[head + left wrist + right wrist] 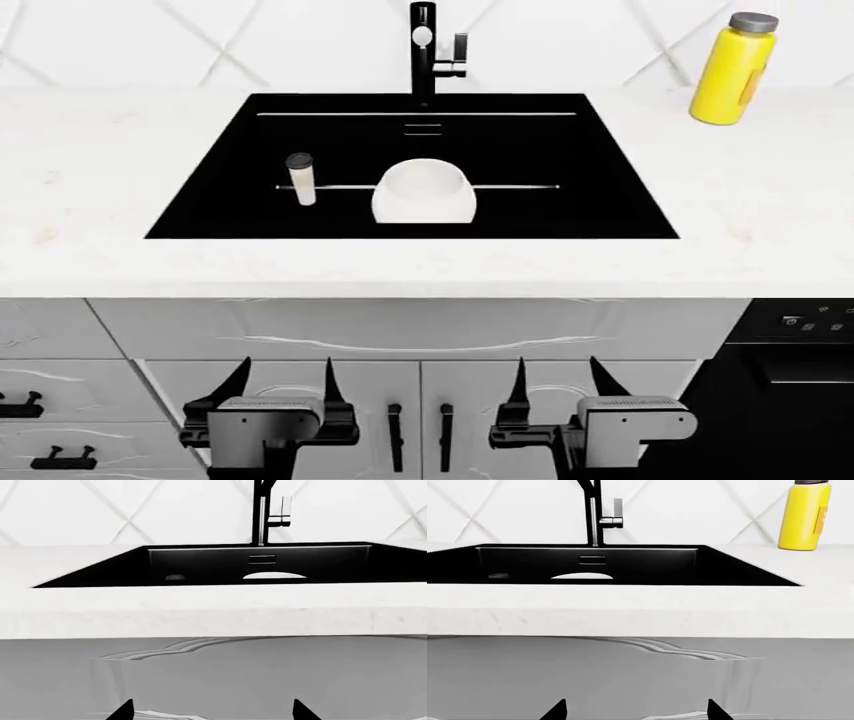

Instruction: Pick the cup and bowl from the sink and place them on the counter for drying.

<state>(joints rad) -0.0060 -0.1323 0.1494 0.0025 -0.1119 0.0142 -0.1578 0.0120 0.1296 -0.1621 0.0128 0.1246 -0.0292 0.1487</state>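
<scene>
the small cream cup with a dark rim (300, 178) stands just left of the large white rounded bowl (423, 192) inside the black rectangular sink (200, 200). the left gripper (283, 385) and right gripper (557, 382) hang spread wide and empty before the cabinet doors.

One cup (300, 178) and one bowl (423, 192) stood in the single sink (200, 205), which had one faucet (423, 50). One yellow bottle (731, 70) stood on the one bench (107, 150). Two grippers showed below it: the left gripper (283, 385) and the right gripper (558, 382), each with two fingers. On the cabinet front under the bench, two vertical door handles (395, 437) could be counted, and two drawer handles (60, 458) at the left.
</scene>
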